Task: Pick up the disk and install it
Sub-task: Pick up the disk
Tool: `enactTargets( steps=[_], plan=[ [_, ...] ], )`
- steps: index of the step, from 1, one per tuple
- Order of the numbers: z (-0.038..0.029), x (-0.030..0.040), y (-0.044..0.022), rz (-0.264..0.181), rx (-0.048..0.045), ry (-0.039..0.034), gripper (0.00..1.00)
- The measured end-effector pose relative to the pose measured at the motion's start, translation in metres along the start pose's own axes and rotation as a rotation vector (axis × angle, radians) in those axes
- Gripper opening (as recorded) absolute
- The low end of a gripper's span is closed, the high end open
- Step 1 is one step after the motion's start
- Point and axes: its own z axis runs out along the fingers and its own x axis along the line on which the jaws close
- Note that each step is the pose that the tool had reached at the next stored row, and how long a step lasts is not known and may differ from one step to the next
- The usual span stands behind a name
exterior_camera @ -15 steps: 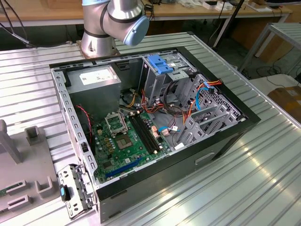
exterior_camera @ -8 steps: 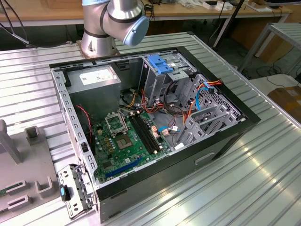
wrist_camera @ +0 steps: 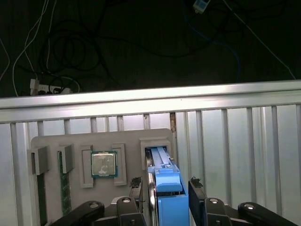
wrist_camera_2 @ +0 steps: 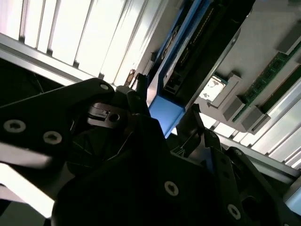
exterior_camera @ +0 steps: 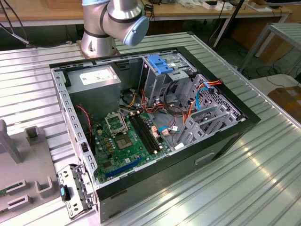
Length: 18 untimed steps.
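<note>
Disk [wrist_camera: 167, 200] stands on edge in its holder [wrist_camera: 70, 141], straddled by the released pincer [wrist_camera: 165, 184], fingers [wrist_camera: 195, 188] at its three and nine o'clock.

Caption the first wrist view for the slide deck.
Pincer astride the blue-railed disk, on edge at its slot in the grey parts tray, beside a processor chip.

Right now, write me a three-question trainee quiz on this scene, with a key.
1. True or false: the flat grey-metal disk with blue plastic rails stands on edge in the grey slotted tray.
2. What sits in that tray beside the disk? A. square silver processor chip B. fan C. screwdriver
3. Fill in: the black gripper is nearest to the ____.
Key: 1 true; 2 A; 3 disk.
</note>
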Motion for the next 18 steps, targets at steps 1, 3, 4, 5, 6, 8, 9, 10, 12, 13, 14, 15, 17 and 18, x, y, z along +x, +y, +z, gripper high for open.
enactTargets(
  steps=[1, 3, 4, 5, 6, 8, 9, 10, 12, 13, 14, 15, 17, 18],
  plan=[
    [0.0001, 0.0000, 0.0000, 0.000, 0.0000, 0.0000, 0.51],
    [0.0002, 0.0000, 0.0000, 0.000, 0.0000, 0.0000, 0.38],
    [0.0002, 0.0000, 0.0000, 0.000, 0.0000, 0.0000, 0.38],
    [0.0002, 0.0000, 0.0000, 0.000, 0.0000, 0.0000, 0.38],
    [0.0003, 0.0000, 0.0000, 0.000, 0.0001, 0.0000, 0.38],
    [0.0003, 0.0000, 0.0000, 0.000, 0.0000, 0.0000, 0.37],
    [0.0003, 0.0000, 0.0000, 0.000, 0.0000, 0.0000, 0.37],
    [0.0003, 0.0000, 0.0000, 0.000, 0.0000, 0.0000, 0.37],
    [0.0003, 0.0000, 0.0000, 0.000, 0.0000, 0.0000, 0.37],
    [0.0004, 0.0000, 0.0000, -0.007, -0.0001, -0.0001, 0.37],
    [0.0005, 0.0000, 0.0001, -0.029, -0.0007, -0.0003, 0.37],
    [0.0005, 0.0000, 0.0001, -0.044, -0.0012, -0.0004, 0.37],
    [0.0005, 0.0001, 0.0000, -0.061, -0.0018, -0.0005, 0.37],
    [0.0005, 0.0001, 0.0000, -0.062, -0.0018, -0.0005, 0.37]
  ],
)
